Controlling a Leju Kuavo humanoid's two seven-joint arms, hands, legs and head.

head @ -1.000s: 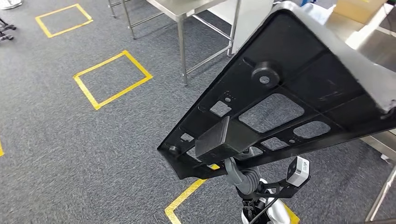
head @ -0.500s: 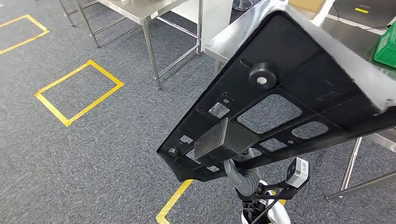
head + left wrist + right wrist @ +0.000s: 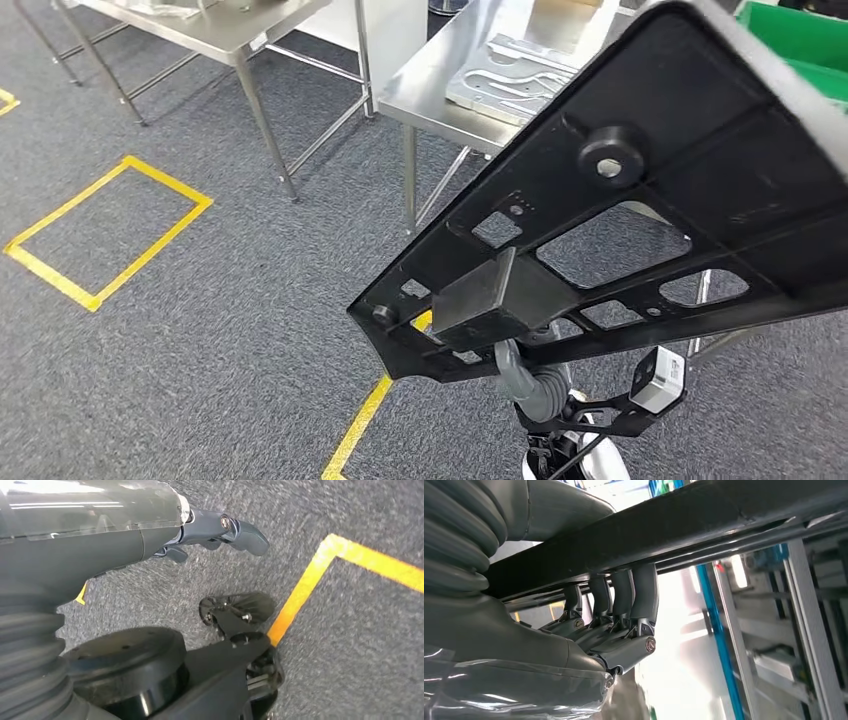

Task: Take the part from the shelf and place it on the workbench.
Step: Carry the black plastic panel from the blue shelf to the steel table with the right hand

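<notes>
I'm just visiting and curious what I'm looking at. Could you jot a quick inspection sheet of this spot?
Surface: steel workbench ahead, a flat metal plate on it.
Job's things: big black part, carried tilted above the floor.
Clutter: green bin at the far right.
Hands: right hand grips the part's edge; left hand hangs over the carpet, holding nothing.
Cables: nothing seen.
Surroundings: grey carpet with yellow tape lines; a second steel table behind.

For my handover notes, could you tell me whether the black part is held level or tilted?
Tilted: the black part slopes up from its low corner, gripped by the right hand.
</notes>
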